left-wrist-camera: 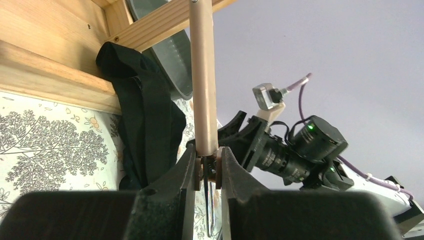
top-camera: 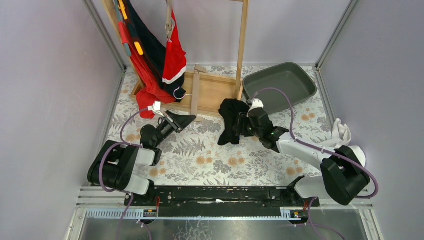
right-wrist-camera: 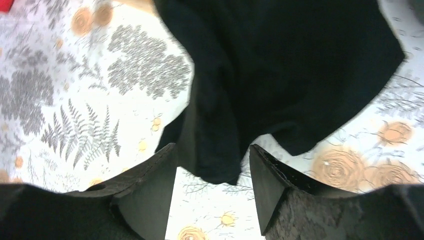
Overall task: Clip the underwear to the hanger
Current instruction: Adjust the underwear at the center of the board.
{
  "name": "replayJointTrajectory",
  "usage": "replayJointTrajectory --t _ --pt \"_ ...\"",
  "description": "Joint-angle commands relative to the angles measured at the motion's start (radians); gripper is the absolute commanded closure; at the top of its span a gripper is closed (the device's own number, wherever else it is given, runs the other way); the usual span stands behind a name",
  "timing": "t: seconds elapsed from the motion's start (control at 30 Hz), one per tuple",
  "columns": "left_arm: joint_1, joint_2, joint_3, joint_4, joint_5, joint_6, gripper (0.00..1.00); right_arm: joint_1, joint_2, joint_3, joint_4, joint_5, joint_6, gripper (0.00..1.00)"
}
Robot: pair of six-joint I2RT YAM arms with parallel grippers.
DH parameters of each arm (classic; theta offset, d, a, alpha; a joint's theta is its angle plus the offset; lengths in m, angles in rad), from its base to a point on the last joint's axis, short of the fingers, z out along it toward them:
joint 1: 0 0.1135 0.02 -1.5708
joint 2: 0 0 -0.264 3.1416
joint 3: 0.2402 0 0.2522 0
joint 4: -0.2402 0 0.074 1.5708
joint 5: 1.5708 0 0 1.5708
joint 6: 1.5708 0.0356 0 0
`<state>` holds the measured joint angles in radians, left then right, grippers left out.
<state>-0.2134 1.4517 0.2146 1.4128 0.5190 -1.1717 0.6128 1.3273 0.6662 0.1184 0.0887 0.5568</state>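
Lying below parted right gripper (right-wrist-camera: 212, 165): underwear (right-wrist-camera: 280, 65)

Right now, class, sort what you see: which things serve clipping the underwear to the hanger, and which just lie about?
Job: black underwear, hanger, left tool, right tool.
Lying about: grey tray, red clothes, white cloth, wooden rack.

Hard to see near the wooden rack (top-camera: 215, 90)
Red clothes (top-camera: 150, 87) on the rack run off the top edge. In front of it, the right gripper (top-camera: 240, 124) covers part of the black underwear (top-camera: 227, 135). The hanger (top-camera: 196, 97) has its end hidden inside the left gripper (top-camera: 190, 120).
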Motion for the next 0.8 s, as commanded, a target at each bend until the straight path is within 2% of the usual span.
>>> replayJointTrajectory --t 0.0,0.3,0.43,0.6,0.77 --pt "-0.004 -0.021 0.006 0.009 -0.016 0.033 1.0 0.089 0.02 0.082 -0.019 0.067 -0.079 0.39" --pt "-0.004 -0.026 0.001 0.009 -0.016 0.035 1.0 0.124 0.142 0.191 -0.128 0.122 -0.078 0.4" --pt "-0.004 -0.038 -0.001 -0.003 -0.018 0.041 1.0 0.191 0.158 0.223 -0.167 0.203 -0.095 0.41" --pt "-0.005 -0.079 0.004 -0.059 -0.026 0.06 1.0 0.247 0.222 0.31 -0.313 0.289 -0.06 0.4" --pt "-0.004 -0.125 0.006 -0.114 -0.035 0.084 1.0 0.251 0.344 0.404 -0.406 0.357 -0.024 0.39"
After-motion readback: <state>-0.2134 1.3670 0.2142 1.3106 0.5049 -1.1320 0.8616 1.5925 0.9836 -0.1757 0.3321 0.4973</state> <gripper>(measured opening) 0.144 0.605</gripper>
